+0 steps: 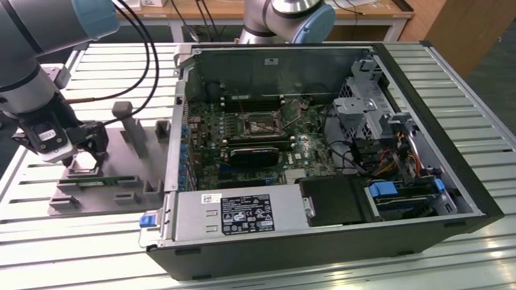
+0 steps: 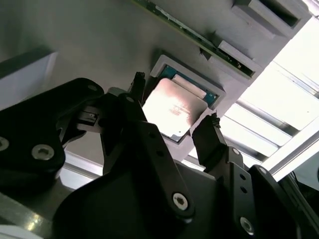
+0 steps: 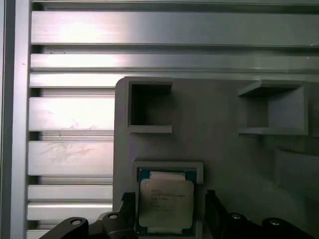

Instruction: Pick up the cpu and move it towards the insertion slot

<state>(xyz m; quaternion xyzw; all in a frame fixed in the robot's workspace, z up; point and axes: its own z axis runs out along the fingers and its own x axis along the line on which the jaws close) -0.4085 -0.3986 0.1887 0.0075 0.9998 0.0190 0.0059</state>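
Gripper (image 2: pixel 175 101): fingers spread, one on either side of the cpu (image 3: pixel 166 203), with gaps showing in both wrist views; nothing is clasped.
Cpu: lies flat in a framed recess of the grey holder plate (image 3: pixel 234 169), outside the computer case (image 1: pixel 322 254), off its wall on the exterior view's left.
Insertion slot (image 1: pixel 260 125): inside the computer case, on the board, well apart from the chip.
Progress: by my judgement the pick is at the straddling stage; the grasp, lift and carry to the case are not yet done.
Writing: dark print on the cpu's lid, which I cannot make out; a white printed label (image 1: pixel 246 213) on the metal box at the computer case's near edge.
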